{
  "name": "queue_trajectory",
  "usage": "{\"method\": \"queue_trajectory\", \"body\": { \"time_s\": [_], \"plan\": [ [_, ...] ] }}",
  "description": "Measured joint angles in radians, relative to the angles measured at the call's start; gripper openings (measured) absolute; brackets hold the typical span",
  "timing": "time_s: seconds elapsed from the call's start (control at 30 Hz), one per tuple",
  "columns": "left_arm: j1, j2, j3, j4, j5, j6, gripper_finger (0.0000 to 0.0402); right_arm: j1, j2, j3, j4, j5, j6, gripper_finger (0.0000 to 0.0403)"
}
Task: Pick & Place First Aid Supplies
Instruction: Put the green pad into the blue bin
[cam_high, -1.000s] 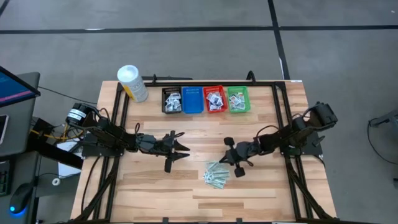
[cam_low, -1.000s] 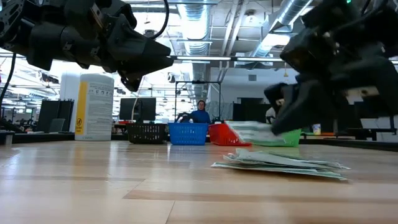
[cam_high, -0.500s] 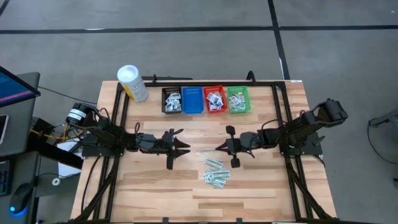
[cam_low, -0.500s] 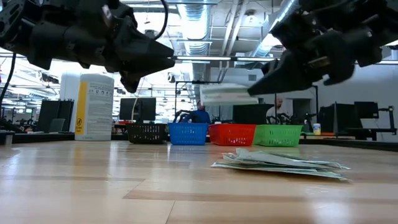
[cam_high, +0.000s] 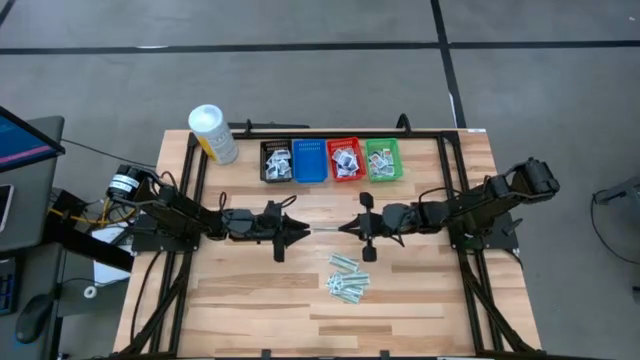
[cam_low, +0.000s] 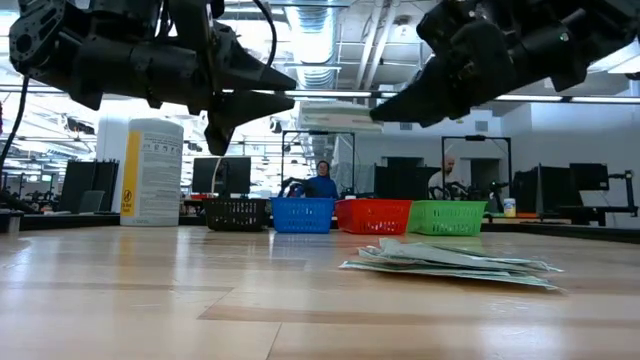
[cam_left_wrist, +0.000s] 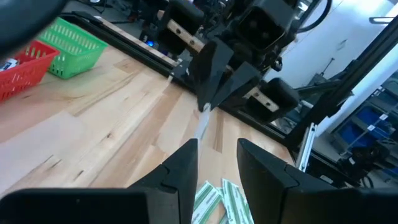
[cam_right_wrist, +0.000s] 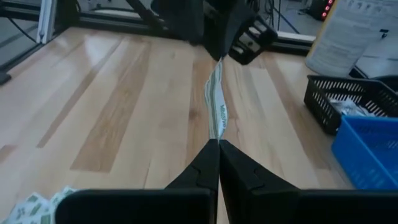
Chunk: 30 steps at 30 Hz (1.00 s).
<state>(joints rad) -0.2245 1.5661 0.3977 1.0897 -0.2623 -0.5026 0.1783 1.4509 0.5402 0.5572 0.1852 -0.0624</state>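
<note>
Holding white packets, black basket (cam_high: 276, 161), red basket (cam_high: 345, 159); right claw (cam_high: 343, 227) pinches strip (cam_right_wrist: 216, 102), left claw (cam_high: 304, 233) open.

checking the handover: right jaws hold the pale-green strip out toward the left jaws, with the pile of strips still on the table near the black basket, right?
Not quite. The pile of narrow pale-green strips lies apart from the small black mesh basket, nearer the table's front, as the high view shows. The rest stands: the right gripper holds a strip toward the left gripper.

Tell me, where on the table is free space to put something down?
Bare wood lies along the table front, left of the green strip pile. The back middle is crowded: black, blue, red, green baskets.
</note>
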Motion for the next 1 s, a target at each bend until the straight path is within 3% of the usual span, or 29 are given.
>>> {"method": "queue_trajectory", "body": {
  "time_s": [0.47, 0.77, 0.9, 1.0],
  "plan": [
    [0.0, 0.0, 0.0, -0.01, 0.0, 0.084, 0.0112, 0.005, 0.0, 0.056, -0.004, -0.004, -0.024, 0.0001],
    [0.016, 0.0, 0.0, -0.008, -0.059, 0.102, 0.0111, 0.005, 0.01, 0.076, -0.006, -0.004, -0.041, 0.0001],
    [0.015, 0.0, 0.0, -0.004, -0.06, 0.102, 0.0089, 0.005, 0.01, 0.076, -0.008, -0.004, -0.043, 0.0001],
    [0.015, 0.0, 0.0, -0.004, -0.06, 0.109, 0.005, 0.005, 0.01, 0.076, -0.011, -0.004, -0.043, 0.0002]
  ]
}}
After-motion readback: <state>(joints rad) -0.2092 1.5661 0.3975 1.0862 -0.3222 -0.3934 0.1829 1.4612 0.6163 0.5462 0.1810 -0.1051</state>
